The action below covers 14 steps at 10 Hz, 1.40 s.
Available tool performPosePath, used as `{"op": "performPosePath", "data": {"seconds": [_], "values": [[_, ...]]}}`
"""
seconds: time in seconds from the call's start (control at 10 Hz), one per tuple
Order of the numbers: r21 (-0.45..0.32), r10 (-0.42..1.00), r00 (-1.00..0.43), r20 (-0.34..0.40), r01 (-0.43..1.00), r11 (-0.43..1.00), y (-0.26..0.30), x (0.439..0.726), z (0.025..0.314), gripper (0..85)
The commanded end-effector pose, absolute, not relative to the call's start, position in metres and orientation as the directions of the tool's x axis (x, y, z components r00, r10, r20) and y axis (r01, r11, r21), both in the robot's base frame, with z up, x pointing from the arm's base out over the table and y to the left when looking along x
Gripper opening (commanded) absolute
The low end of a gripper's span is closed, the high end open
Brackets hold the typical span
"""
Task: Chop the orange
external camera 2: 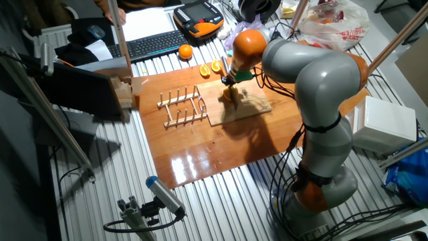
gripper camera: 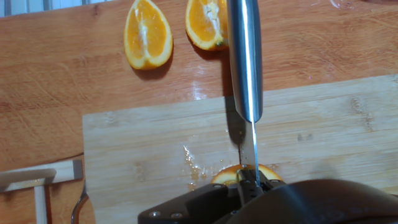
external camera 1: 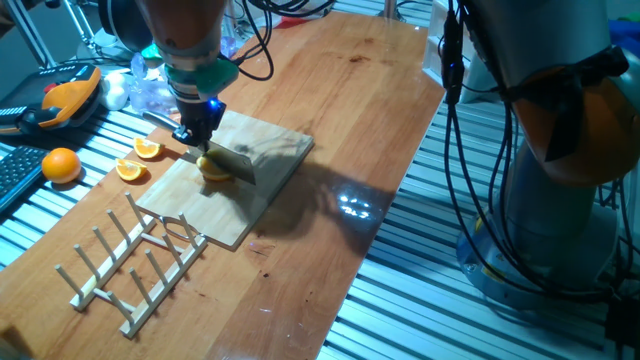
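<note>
At the lower centre of the hand view, the orange sits directly beneath the pincer — clamped on the knife, blade edge bisecting it.

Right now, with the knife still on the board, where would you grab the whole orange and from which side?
Grip the whole orange across its widest middle, coming straight down from above. It is round with no flat face, and sits on slatted metal off the table, so a side push could roll it. The wedges lie to one side, so approach vertically.
</note>
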<state>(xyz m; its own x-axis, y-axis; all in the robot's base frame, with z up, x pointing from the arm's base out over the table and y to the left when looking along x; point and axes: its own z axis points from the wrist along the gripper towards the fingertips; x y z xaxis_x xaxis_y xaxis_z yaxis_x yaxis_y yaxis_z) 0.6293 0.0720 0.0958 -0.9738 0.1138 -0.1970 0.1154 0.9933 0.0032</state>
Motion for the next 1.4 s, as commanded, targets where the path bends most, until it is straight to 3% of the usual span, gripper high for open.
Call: {"op": "performPosePath", "data": {"seconds": [0.0,1.3], "values": [[0.004,0.112,-0.973,-0.202,0.113,0.994,0.072,0.628,0.094,0.0],[0.019,0.091,-0.949,-0.301,0.090,0.996,0.077,0.617,0.087,0.0]]}}
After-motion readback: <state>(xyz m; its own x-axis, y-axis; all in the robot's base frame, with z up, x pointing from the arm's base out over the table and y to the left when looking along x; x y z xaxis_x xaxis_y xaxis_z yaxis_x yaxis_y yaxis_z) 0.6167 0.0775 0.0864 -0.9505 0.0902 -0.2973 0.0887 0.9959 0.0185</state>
